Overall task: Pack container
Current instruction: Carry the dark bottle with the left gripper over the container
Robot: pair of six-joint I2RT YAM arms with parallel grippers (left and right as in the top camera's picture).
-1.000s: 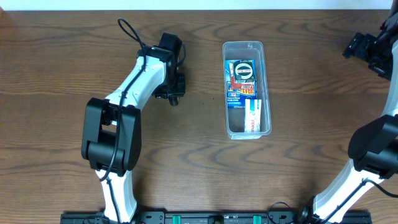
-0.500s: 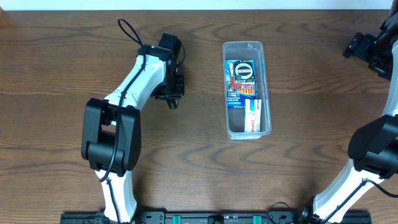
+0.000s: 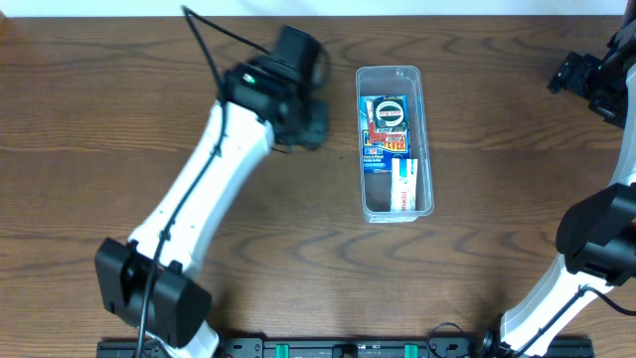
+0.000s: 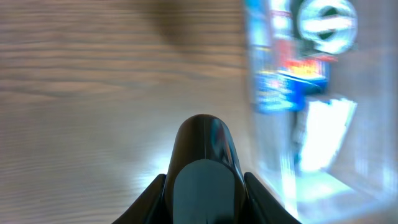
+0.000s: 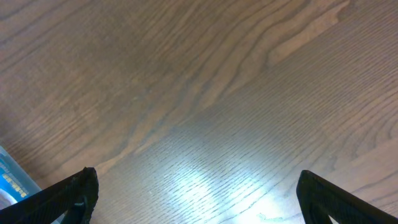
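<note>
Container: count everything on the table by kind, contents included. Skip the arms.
Clear container: 1
Blue-and-red carded pack, inside the container: 1
White box, inside the container: 1
Dark green pack, inside the container: 1
Total: 4

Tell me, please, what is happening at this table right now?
The left robot arm is packing a clear container in the middle of the wooden table. It already holds a blue-and-red packet, a dark green packet and a white packet. The left end effector hangs just beside the container's left wall with a small black item in it. The right end effector is open and empty, far off to the right.
</note>
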